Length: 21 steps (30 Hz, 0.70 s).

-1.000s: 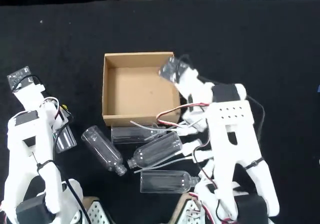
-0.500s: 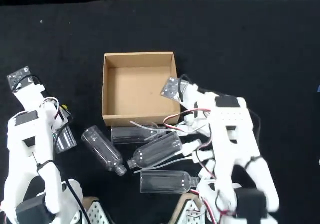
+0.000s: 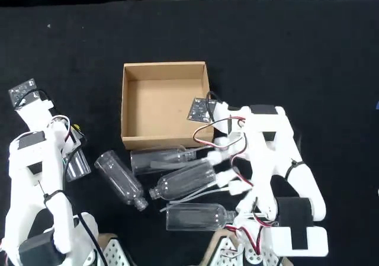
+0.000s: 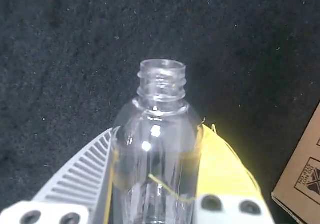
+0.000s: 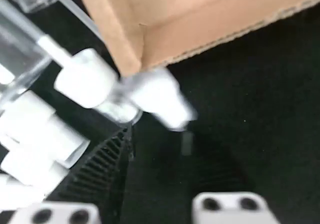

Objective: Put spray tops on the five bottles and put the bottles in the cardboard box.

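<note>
The bottles are thin clear plastic and look empty. I judge them very light, smooth enough to slip, and easy to dent under a hard squeeze. The good place to hold is around the body below the shoulder, so that the threaded neck is free for a top. The spray tops (image 5: pixel 92 79) are small hard white pieces with a long thin tube that probably bends. It is better to take them by the head, not by the tube.

The left tool (image 4: pixel 157 134) pinches 1 bottle (image 4: pixel 159 164) around its body in just this way. The neck is open, without a top, and points away from the wrist. In the high view this arm stands at the left side of the table (image 3: pixel 308 53), near the box (image 3: pixel 163 66).

The 4 lying bottles (image 3: pixel 183 180) rest on their sides just in front of the box, with the tops and tubes among them. I cannot tell whether any top is already screwed on.

The right tool (image 5: pixel 165 149) is closing and holds nothing. It is bent low over the table beside the near corner of the box, with 1 white top just beyond its tips.
</note>
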Available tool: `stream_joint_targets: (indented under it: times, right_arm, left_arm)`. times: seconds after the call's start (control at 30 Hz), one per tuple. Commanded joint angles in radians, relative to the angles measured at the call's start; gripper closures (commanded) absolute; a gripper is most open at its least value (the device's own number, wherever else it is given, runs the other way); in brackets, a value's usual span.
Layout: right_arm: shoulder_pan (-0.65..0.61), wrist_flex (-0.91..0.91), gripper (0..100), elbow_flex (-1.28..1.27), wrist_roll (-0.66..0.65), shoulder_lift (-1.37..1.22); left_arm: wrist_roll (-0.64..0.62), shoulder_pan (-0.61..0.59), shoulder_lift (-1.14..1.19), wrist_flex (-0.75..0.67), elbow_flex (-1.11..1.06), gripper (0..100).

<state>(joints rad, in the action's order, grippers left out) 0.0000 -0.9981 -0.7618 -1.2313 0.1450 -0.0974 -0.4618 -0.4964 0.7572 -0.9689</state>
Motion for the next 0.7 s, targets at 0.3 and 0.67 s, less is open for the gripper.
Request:
stream_joint_targets:
  times: [0.3, 0.67]
  right_arm:
    - [-0.026, -0.385, 98.3, 0.229, 0.009, -0.002]
    - [-0.025, -0.542, 81.5, 0.219, 0.002, 0.096]
  left_arm:
    - [-0.002, 0.004, -0.006, -0.015, 0.001, 97]
    - [-0.002, 0.004, -0.006, -0.015, 0.001, 97]
